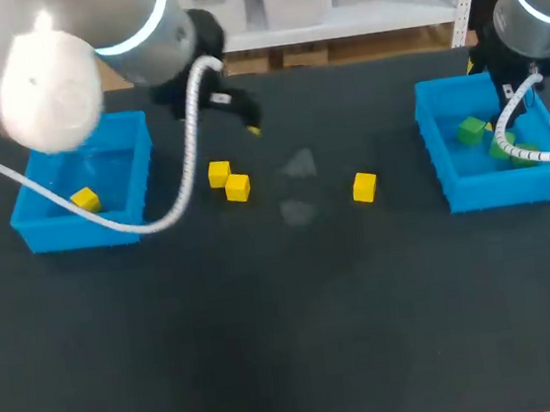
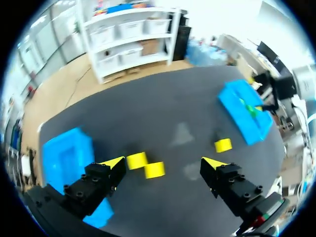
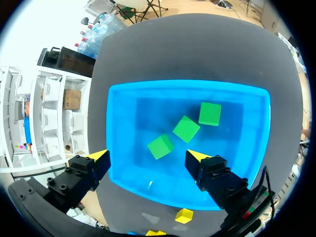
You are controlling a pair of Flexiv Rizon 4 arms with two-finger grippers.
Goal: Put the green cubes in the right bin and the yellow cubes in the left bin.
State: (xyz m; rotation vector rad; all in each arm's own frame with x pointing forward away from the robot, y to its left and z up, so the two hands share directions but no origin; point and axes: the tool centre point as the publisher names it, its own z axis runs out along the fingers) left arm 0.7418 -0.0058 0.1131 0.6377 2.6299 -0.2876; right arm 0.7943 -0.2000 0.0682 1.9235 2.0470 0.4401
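Two yellow cubes (image 1: 219,174) (image 1: 237,187) lie touching on the dark table, right of the left blue bin (image 1: 29,229). That bin holds one yellow cube (image 1: 84,199). A third yellow cube (image 1: 363,187) lies toward the right blue bin (image 1: 497,195), which holds three green cubes (image 3: 210,113) (image 3: 186,129) (image 3: 160,146). My left gripper (image 2: 163,163) hangs open and empty above the table, with the yellow pair (image 2: 137,160) below, between its fingers. My right gripper (image 3: 148,157) is open and empty above the right bin (image 3: 187,86).
The left arm's white cable (image 1: 187,166) loops down over the left bin's right side. Pale smudges (image 1: 298,166) mark the tabletop between the cubes. The table's whole front half is open dark surface.
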